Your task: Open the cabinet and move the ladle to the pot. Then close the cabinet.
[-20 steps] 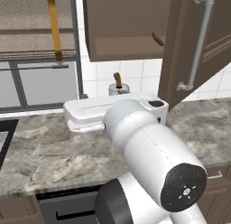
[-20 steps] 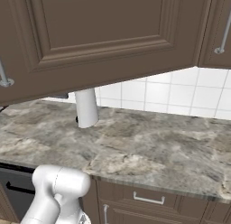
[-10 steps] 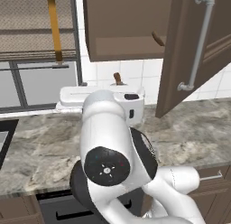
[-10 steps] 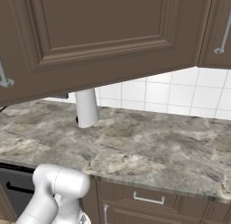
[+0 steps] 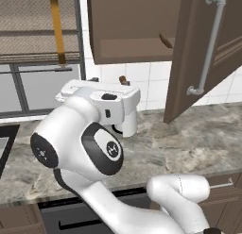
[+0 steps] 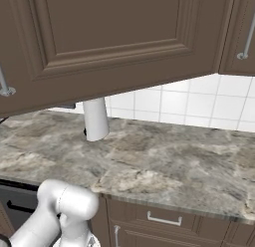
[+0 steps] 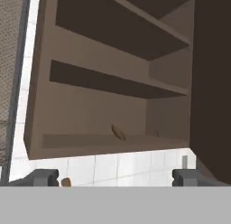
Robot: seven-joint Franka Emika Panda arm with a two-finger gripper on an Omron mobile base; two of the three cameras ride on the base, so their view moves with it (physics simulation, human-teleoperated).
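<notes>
1. The cabinet (image 5: pixel 137 35) is dark brown wood. Its raised-panel door (image 5: pixel 198 54) stands swung open and carries a long vertical silver bar handle (image 5: pixel 208 44). In the right base view the same door's panelled face (image 6: pixel 114 37) spans the top of the picture.
2. Inside, the cabinet is a plain lighter brown, with flat shelves (image 7: pixel 113 81) stacked one above another in the hand view.
3. The ladle (image 7: pixel 118 132) lies on the cabinet's bottom shelf, slim and brown, its small oval end showing above the shelf's front edge. From the left base view its thin handle (image 5: pixel 166 41) slants across the bottom shelf near the open door.
4. The surface (image 6: pixel 164 166) is mottled grey-and-tan marble with a rounded front edge. Dark base cabinets with short silver handles (image 6: pixel 164 220) sit below it.
5. White square wall tiles (image 6: pixel 199 104) back the surface. A white pot stands upright on the surface by the wall.
6. At far left in the left base view hang a woven blind (image 5: pixel 33 25) with an amber strap (image 5: pixel 57 28), over a grey-framed window.
7. The glossy white arm (image 5: pixel 90 148) bends up from the base, its hand turned up toward the cabinet opening.
8. The gripper (image 7: pixel 116 175) is spread wide and empty, its dark fingertips (image 7: pixel 43 176) apart below the cabinet's bottom edge, clear of the ladle.
</notes>
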